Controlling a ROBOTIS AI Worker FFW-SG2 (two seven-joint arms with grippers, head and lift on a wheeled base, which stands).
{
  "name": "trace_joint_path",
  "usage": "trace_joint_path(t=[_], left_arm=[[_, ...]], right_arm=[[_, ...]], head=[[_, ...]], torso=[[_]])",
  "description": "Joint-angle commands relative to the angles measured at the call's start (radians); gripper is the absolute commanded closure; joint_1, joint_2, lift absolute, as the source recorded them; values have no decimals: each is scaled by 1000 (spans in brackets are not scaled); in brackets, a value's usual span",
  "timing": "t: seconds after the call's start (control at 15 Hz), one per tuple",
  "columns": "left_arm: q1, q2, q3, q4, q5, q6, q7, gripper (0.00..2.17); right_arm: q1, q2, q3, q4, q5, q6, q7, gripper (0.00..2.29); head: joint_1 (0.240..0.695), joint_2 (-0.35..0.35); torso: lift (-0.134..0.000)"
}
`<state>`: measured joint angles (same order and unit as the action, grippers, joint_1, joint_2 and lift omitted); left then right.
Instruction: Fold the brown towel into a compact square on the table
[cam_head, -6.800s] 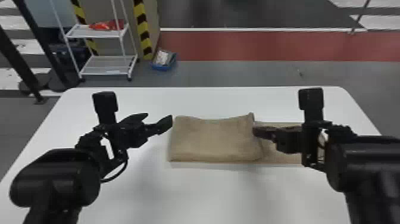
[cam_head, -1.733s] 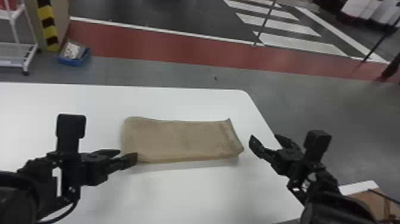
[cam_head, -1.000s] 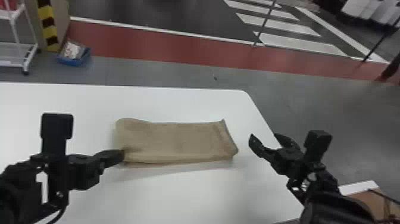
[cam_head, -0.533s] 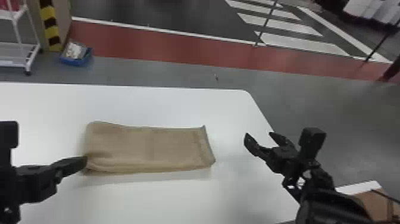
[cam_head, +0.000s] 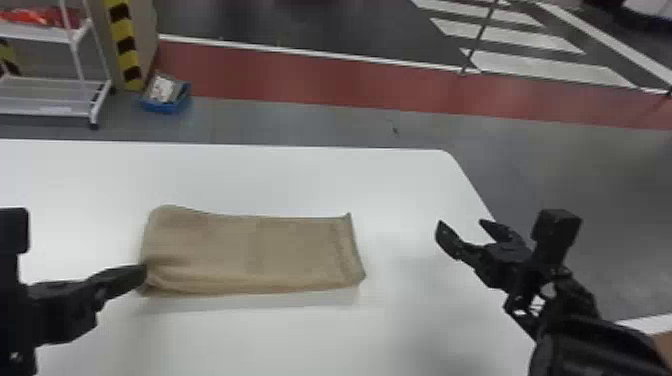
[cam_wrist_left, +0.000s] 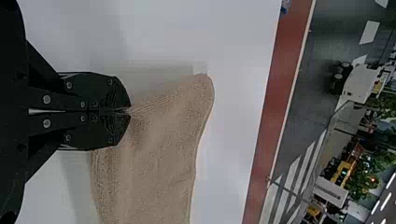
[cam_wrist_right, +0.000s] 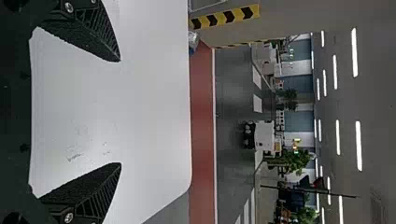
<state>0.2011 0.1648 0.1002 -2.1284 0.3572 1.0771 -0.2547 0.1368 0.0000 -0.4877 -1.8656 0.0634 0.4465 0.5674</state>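
The brown towel (cam_head: 250, 255) lies as a folded rectangle on the white table (cam_head: 280, 180). At its near left corner in the head view, my left gripper (cam_head: 142, 275) is shut on the towel, whose fabric creases there. In the left wrist view the fingertips of the left gripper (cam_wrist_left: 128, 111) meet on the edge of the towel (cam_wrist_left: 159, 154). My right gripper (cam_head: 462, 232) stands open over the table's right side, apart from the towel. In the right wrist view the right gripper (cam_wrist_right: 120, 112) has its fingers wide apart, with nothing between them.
The table's right edge runs beneath the right arm. On the floor behind the table are a white shelf cart (cam_head: 50, 95) and a blue bin (cam_head: 165, 100). A brown box-like surface (cam_head: 662, 345) shows at the lower right.
The head view has turned toward the right since the oldest frame. Lately the left gripper and the towel have shifted left together, away from the right gripper, which stays open near the table's right edge.
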Motion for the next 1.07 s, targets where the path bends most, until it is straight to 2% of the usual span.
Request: trace_joint_path(t=[0.0, 0.2, 0.27, 0.33, 0.4, 0.53, 0.73, 0.87, 1.0], left_arm=[[27, -1, 12, -33, 0, 27, 0, 1885], [30, -1, 4, -38, 0, 27, 0, 1878], [30, -1, 6, -38, 0, 24, -2, 1555], [29, -1, 9, -38, -1, 21, -11, 660], [26, -1, 13, -39, -1, 2, -21, -2], [30, -1, 13, -53, -24, -93, -11, -2], [35, -5, -30, -45, -103, -298, -3, 33], [27, -8, -79, -30, -139, -344, 12, 36], [1, -8, -132, 22, -142, -372, 8, 137]], right_arm=[[-17, 1, 12, 2, 3, 13, -1, 90], [-23, 1, 37, 2, 6, 25, -14, 90], [-23, 1, 47, 2, 6, 25, -15, 90], [-23, 1, 55, 0, 4, 31, -18, 90], [-22, 1, 58, 0, 4, 38, -18, 90], [-22, 1, 58, 0, 4, 44, -18, 90], [-23, 1, 72, 0, 6, 41, -24, 63], [-20, 1, 80, -4, 6, 47, -24, 87], [-17, 1, 84, -6, 1, 59, -26, 90]], head=[[695, -238], [695, -229], [695, -224], [695, -222], [695, -218], [695, -211], [695, -189], [695, -183], [695, -186]], torso=[[-124], [-124], [-124], [-124], [-124], [-124], [-124], [-124], [-124]])
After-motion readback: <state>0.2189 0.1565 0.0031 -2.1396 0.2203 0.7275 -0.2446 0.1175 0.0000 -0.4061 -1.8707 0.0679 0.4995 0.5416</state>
